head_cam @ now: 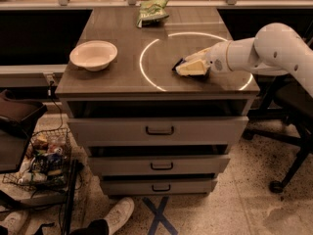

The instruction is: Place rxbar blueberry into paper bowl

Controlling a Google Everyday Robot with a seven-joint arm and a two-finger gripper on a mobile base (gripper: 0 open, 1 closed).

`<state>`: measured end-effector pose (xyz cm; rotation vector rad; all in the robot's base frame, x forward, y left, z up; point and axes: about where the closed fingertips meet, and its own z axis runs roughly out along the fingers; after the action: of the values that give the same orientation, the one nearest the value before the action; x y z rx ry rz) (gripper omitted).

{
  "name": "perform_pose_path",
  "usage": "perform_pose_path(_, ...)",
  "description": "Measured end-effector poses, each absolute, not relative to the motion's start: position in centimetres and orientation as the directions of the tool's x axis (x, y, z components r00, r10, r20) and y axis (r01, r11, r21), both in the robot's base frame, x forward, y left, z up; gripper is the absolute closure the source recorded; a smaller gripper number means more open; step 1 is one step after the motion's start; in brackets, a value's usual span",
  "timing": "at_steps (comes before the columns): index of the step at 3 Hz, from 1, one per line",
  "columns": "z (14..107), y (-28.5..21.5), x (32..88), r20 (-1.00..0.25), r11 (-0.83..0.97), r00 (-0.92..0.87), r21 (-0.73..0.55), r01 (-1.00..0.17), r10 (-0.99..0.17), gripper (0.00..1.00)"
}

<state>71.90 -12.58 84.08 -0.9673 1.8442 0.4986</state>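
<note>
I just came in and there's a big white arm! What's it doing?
The robot's white arm reaches in from the right, and its gripper is down at the dark blue rxbar blueberry, inside the white ring on the cabinet top. The paper bowl sits empty near the left edge, well apart from the bar. A green snack bag lies at the back. The bar is not in the bowl yet.
</note>
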Motion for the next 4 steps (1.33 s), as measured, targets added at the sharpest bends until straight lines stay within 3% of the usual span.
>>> perform_pose_path(2,94.6,-8.7,73.7,-0.889,0.505,-0.046,-0.216,-0.835,-0.456,1.0)
perform_pose_path(3,99.7,-3.8,75.1,-0.872,0.404,0.071,-0.295,-0.866,-0.484,1.0)
perform_pose_path(4,103.0,5.1,75.6,-0.83,0.233,0.201,-0.365,-0.901,-0.52,1.0)
